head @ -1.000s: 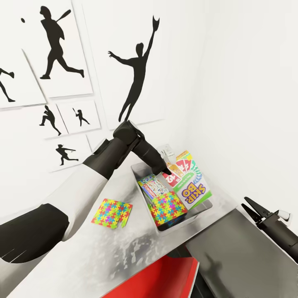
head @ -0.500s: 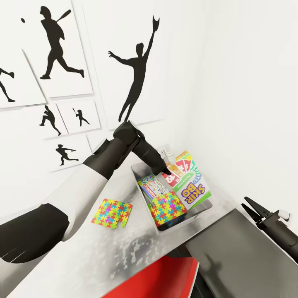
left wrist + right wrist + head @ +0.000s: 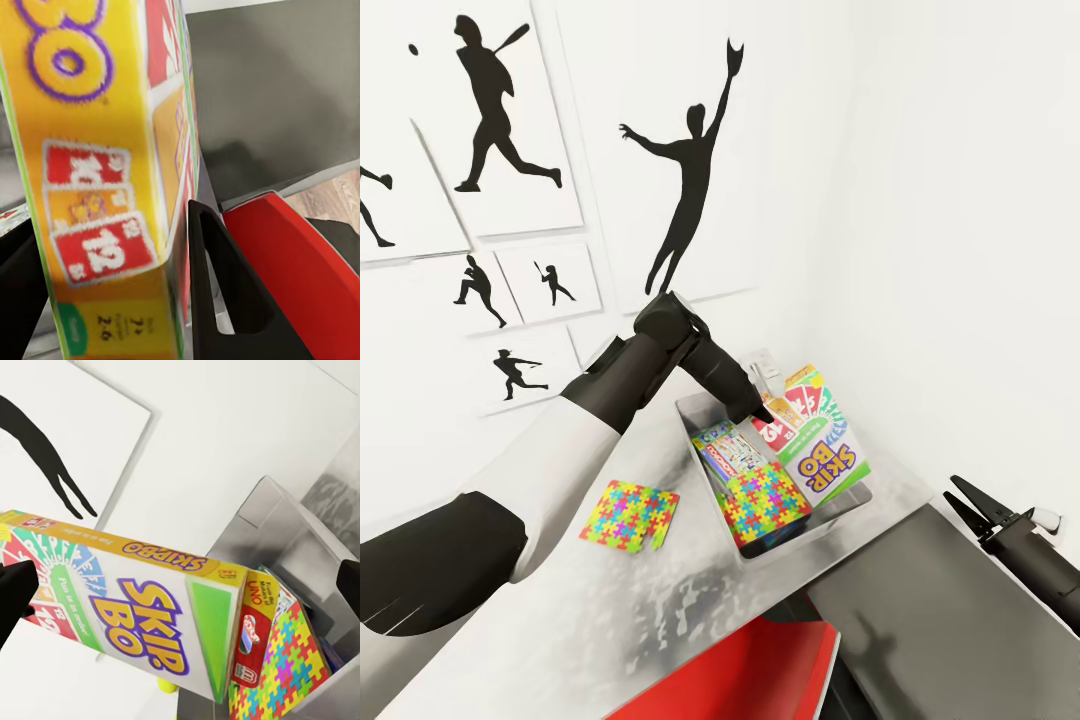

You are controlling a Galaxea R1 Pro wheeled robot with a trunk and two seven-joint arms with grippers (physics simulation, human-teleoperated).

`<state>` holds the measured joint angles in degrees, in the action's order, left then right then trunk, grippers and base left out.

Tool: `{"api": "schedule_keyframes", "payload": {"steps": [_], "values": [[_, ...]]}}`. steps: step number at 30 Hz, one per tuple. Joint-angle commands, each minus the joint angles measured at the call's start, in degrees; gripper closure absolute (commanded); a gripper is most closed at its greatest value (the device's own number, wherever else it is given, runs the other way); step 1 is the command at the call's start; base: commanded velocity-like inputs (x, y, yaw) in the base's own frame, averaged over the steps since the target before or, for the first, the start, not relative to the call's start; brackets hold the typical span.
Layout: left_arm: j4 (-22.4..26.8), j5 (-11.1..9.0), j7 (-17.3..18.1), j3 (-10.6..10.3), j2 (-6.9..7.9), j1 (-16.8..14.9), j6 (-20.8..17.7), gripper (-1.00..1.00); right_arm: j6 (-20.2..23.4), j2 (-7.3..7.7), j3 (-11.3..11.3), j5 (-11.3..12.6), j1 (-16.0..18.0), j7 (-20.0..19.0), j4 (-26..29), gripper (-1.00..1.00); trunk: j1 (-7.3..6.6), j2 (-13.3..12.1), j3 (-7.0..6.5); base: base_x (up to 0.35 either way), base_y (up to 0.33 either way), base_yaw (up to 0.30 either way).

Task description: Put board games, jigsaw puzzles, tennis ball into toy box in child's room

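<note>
The toy box point(image 3: 857, 497) stands on the table point(image 3: 560, 620) by the wall. My left gripper point(image 3: 763, 408) is above it, shut on the orange-red Skip-Bo board game point(image 3: 822, 450), which stands tilted on edge; the box point(image 3: 105, 135) sits between the black fingers point(image 3: 225, 300). A blue board game point(image 3: 728, 452) and one jigsaw puzzle point(image 3: 765, 498) lie in the toy box. The other jigsaw puzzle point(image 3: 630, 512) lies on the table to its left. Beside the Skip-Bo box point(image 3: 150, 607) I see a third board game point(image 3: 253, 622) and the tennis ball point(image 3: 166, 685). My right gripper point(image 3: 966, 500) hovers open at the right.
A red chair point(image 3: 760, 670) sits under the table's near edge. A dark-grey-topped cabinet point(image 3: 940, 620) adjoins the table on the right, below my right arm. White walls with black sports silhouettes point(image 3: 690, 170) close off the back.
</note>
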<state>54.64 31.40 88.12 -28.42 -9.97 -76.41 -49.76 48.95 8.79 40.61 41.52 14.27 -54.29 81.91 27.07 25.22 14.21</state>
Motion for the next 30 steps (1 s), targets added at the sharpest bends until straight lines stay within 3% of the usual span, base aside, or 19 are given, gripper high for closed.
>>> {"api": "schedule_keyframes", "payload": {"steps": [1,7,21,30], "values": [[0.0,0.6,0.5,0.0,-0.03,-0.1,-0.6,1.0,0.3,0.0,0.1,0.1,0.1,-0.1,0.0,-1.0,0.03,0.1,0.11,0.0,0.0,0.0],[0.0,0.6,0.5,0.0,-0.03,-0.1,-0.6,1.0,0.4,0.0,0.1,0.1,0.1,-0.3,0.0,-1.0,0.03,0.1,0.07,0.0,0.0,-0.037],[0.0,0.6,0.5,-0.1,-0.03,-0.1,-0.6,1.0,0.4,0.09,0.1,-0.1,0.1,-1.9,0.0,-1.0,0.03,0.1,-0.38,0.0,0.0,-0.235],[0.0,0.6,0.5,-0.1,-0.03,-0.1,-0.6,1.0,0.4,0.09,0.1,-0.2,0.1,-1.9,0.0,-1.0,0.03,0.1,-0.41,0.0,0.0,-0.024]]}}
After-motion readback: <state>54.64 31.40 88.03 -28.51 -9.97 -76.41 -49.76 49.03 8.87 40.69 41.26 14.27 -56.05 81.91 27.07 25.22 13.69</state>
